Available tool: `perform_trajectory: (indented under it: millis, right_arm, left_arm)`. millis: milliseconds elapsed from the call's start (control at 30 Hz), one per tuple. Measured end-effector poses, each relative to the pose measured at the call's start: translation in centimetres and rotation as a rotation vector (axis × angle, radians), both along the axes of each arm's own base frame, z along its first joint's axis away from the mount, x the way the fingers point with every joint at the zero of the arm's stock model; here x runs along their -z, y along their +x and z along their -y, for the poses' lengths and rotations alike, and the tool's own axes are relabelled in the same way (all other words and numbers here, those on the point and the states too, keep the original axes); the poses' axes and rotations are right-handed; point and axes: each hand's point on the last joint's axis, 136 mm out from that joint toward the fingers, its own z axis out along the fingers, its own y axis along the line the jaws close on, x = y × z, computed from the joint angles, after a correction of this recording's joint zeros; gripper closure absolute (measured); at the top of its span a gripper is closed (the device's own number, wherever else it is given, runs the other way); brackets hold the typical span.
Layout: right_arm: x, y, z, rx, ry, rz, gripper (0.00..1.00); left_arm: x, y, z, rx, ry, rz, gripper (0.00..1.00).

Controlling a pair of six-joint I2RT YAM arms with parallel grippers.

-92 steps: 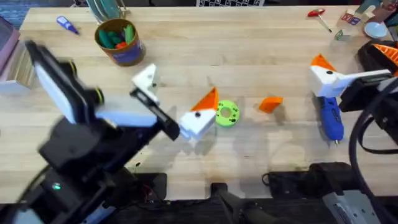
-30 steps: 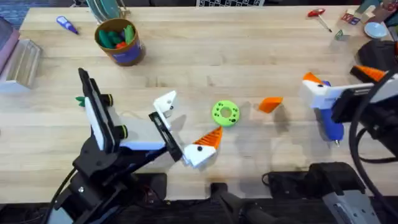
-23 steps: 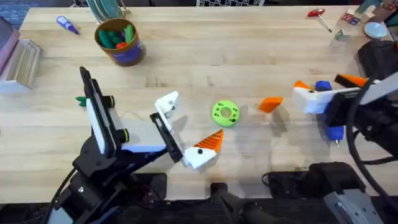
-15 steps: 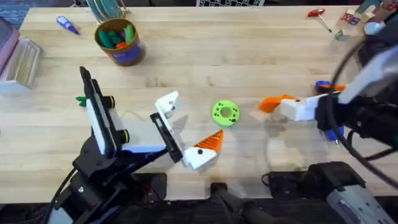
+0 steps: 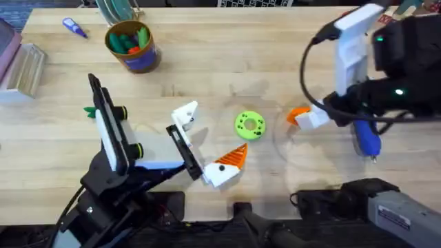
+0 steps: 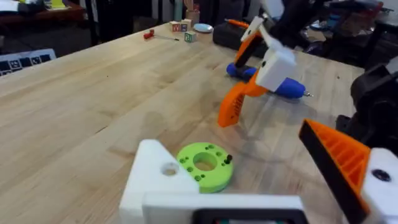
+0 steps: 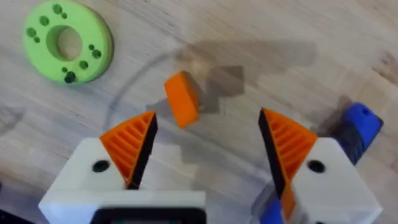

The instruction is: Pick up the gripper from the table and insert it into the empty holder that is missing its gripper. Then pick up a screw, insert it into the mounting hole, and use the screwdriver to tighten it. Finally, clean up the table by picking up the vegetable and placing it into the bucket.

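Overhead, the right arm's jaws (image 5: 303, 117) are hanging at three o'clock of the surface (image 5: 275, 62), spread apart over the loose orange gripper (image 5: 298, 112), with the blue screwdriver (image 5: 366, 136) lying just beside them toward four o'clock. The left arm's jaws (image 5: 207, 145) are sitting apart at seven o'clock, one side being the empty holder (image 5: 185, 114). The bucket (image 5: 132, 45) is standing at eleven o'clock; a green disc (image 5: 249, 125) is lying at the centre.

In the left wrist view, the gripper (image 6: 234, 107) is resting on the surface below the right arm's jaws.

In the right wrist view, the gripper (image 7: 182, 98) is lying between the spread orange fingers (image 7: 134, 146), touching neither.
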Motion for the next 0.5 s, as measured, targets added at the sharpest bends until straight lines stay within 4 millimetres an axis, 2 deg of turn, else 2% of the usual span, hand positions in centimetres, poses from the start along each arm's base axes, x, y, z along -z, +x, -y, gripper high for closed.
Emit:
perform_trajectory:
  millis: [167,300,333,500]
  right_arm:
    - [1.5,1.0,-0.7,-0.061,-0.017,-0.030,0.019]
    - [2.6,1.0,-0.7,-0.077,-0.024,-0.075,0.090]
    - [3.0,0.9,-0.8,-0.083,-0.025,-0.096,0.201]
    - [3.1,0.8,-1.0,-0.090,-0.013,-0.103,0.488]
  left_arm:
    - [0.0,0.0,0.0,0.000,0.000,0.000,0.015]
    - [0.0,0.0,0.0,0.000,0.000,0.000,0.015]
    - [0.0,0.0,0.0,0.000,0.000,0.000,0.015]
    - [0.0,0.0,0.0,0.000,0.000,0.000,0.015]
